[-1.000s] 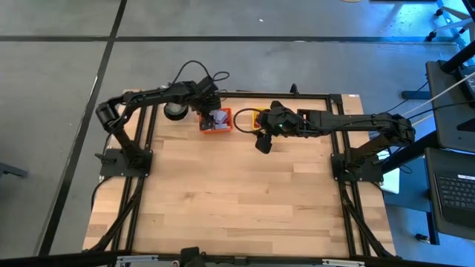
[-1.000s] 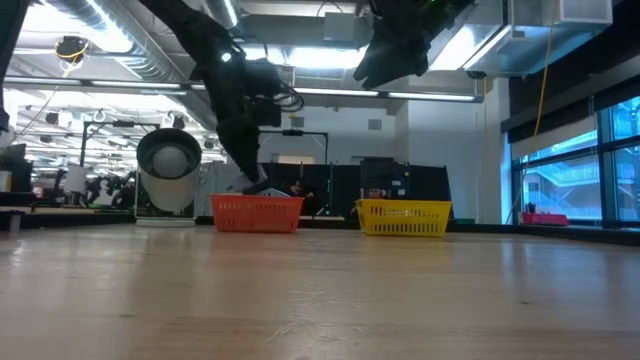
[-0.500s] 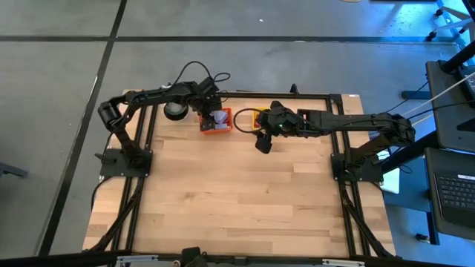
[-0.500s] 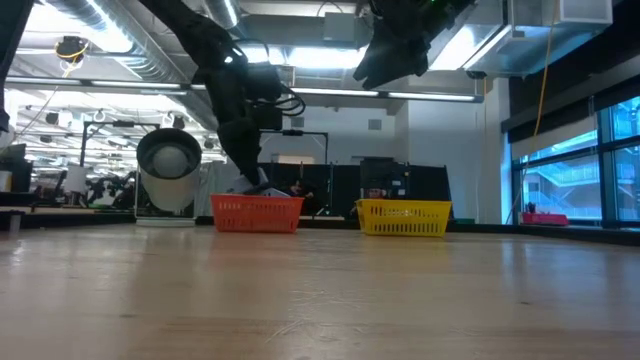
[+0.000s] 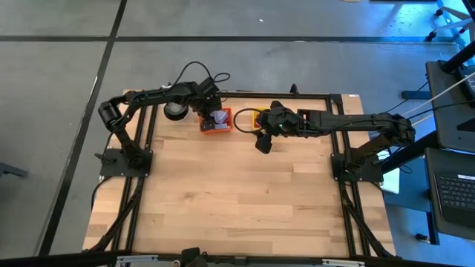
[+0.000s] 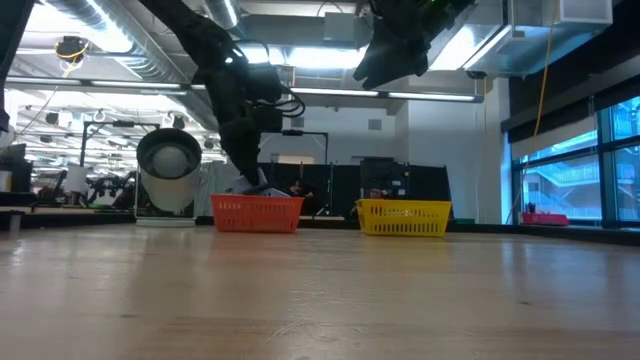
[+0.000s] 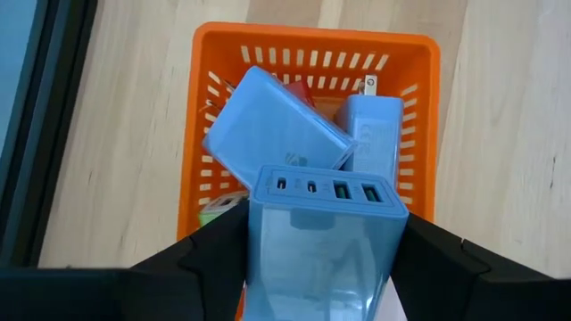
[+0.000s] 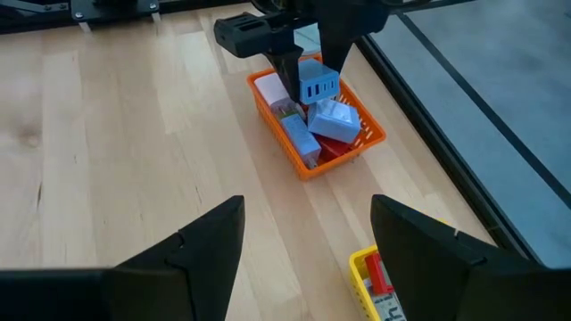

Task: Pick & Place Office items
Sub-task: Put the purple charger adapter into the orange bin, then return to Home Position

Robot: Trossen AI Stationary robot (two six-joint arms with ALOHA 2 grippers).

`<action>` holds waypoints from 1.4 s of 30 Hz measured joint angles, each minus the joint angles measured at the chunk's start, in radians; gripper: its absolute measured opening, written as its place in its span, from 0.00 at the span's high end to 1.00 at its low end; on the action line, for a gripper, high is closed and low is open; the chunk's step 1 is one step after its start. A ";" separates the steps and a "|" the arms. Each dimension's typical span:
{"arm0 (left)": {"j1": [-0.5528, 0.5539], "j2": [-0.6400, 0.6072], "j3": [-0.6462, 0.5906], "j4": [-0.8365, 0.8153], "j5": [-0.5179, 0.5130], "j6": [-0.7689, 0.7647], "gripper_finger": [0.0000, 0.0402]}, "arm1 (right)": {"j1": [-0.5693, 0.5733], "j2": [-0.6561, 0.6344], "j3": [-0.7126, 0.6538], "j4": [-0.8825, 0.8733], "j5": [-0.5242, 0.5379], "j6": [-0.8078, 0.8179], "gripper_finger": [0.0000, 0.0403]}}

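left tool (image 7: 312, 259) clamped on a blue multi-port charger (image 7: 321, 232) right over the orange bin (image 7: 419, 107), which already holds several blue blocks (image 8: 332, 120); right tool (image 8: 303, 241) spread, empty, beside it over the bench (image 5: 237, 193); drop pending, looks late-stage

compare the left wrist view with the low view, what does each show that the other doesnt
Only the left wrist view shows the bin's contents: a pale blue charger block with four ports between the left gripper's fingers, and more pale blue blocks piled beneath. Only the low view shows the yellow bin, the white cylinder and the right gripper hanging high. Both show the orange bin on the wooden table.
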 joint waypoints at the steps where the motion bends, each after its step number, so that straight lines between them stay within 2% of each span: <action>1: 0.000 0.000 0.000 0.001 -0.001 -0.009 0.43 | 0.000 0.000 0.000 0.000 0.000 0.000 0.39; 16: 0.000 0.001 -0.002 -0.012 -0.014 -0.066 0.31 | 0.000 0.000 0.000 0.000 0.000 0.001 0.39; 29: 0.000 0.001 -0.002 0.005 -0.055 -0.065 0.31 | 0.000 0.000 0.000 0.001 -0.025 0.004 0.39; 36: -0.007 -0.003 -0.001 0.059 -0.122 -0.050 0.31 | 0.000 0.000 0.000 0.023 -0.025 -0.005 0.39; 42: -0.030 -0.004 0.064 0.065 -0.160 -0.033 0.31 | 0.000 0.000 0.000 0.023 -0.024 -0.007 0.39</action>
